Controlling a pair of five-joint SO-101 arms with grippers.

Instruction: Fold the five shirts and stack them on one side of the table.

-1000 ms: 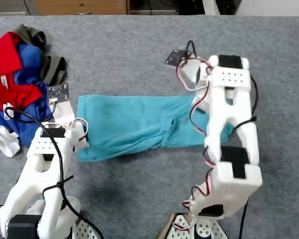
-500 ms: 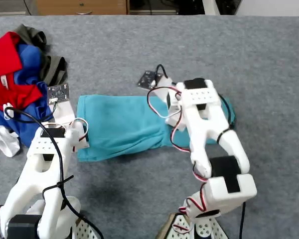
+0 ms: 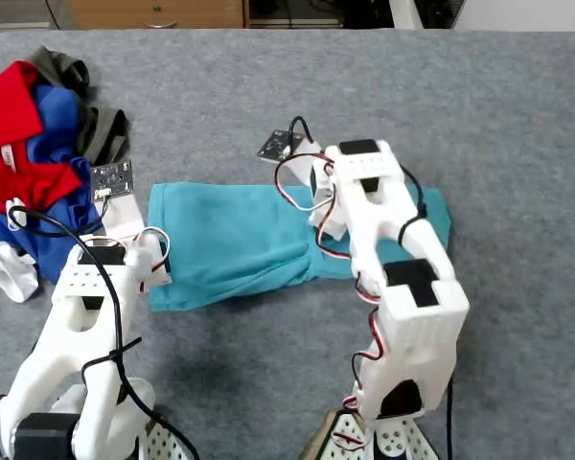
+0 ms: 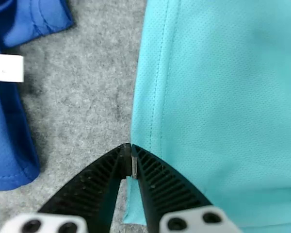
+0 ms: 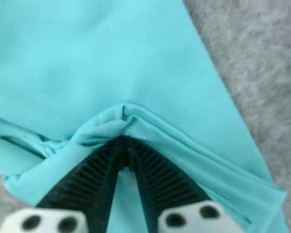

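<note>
Left gripper (image 4: 131, 151) is pinching the hem of the teal shirt (image 3: 235, 240) partway along its left edge, jaws pressed together on what looks like just a sliver of fabric. Right gripper (image 5: 125, 143) is clamping down on a bunched ridge of the same shirt around its middle, and the cloth is puckering up ahead of the tips. The shirt is lying stretched across the middle of the table (image 3: 517, 115), with a twisty crease running under the right arm. The other shirts are sitting in a pile (image 3: 29, 125) at the far left, and the blue one is lying near the teal hem with a strip of table showing between them.

Here's what's bugging me. The left grip is looking really thin, so if the right arm is going to pull hard across, I'm guessing that edge is slipping out and the whole shirt is sliding instead of folding. The right one also seems to be grabbing several layers at once, so the fold is probably landing crooked or rolled up. And with the left arm working so close to the pile, I'm half expecting it to snag the blue shirt and drag it in
</note>
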